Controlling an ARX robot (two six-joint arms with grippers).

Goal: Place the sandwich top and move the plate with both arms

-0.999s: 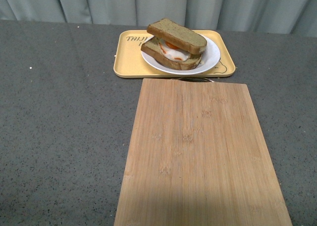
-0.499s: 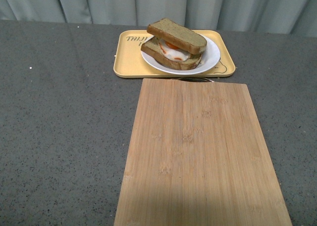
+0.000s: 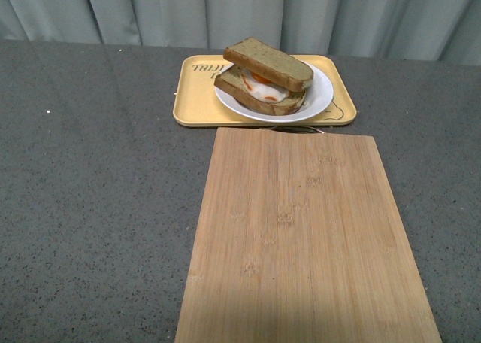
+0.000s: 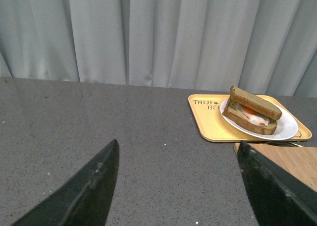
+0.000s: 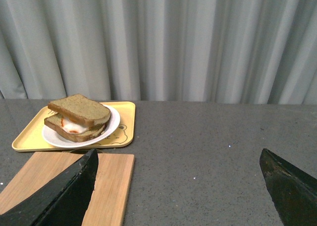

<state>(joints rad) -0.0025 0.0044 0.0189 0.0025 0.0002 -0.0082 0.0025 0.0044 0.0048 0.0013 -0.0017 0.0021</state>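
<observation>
The sandwich top [image 3: 269, 62], a brown bread slice, lies tilted on the lower slice with a fried egg [image 3: 263, 91], on the white plate [image 3: 319, 95]. The plate sits on a yellow tray [image 3: 197, 96] at the far side of the table. The stack also shows in the left wrist view [image 4: 255, 106] and the right wrist view [image 5: 79, 110]. Neither arm shows in the front view. My left gripper [image 4: 178, 186] is open and empty over bare table, well short of the tray. My right gripper [image 5: 178, 186] is open and empty, off to the side of the tray.
A large wooden cutting board [image 3: 301, 238] lies in front of the tray, reaching the near table edge. The table is dark grey speckled [image 3: 90, 192]. A grey curtain [image 3: 225, 12] hangs behind the table.
The whole front view has shifted slightly down in the picture. The sandwich, plate, tray and board keep their places relative to each other.
</observation>
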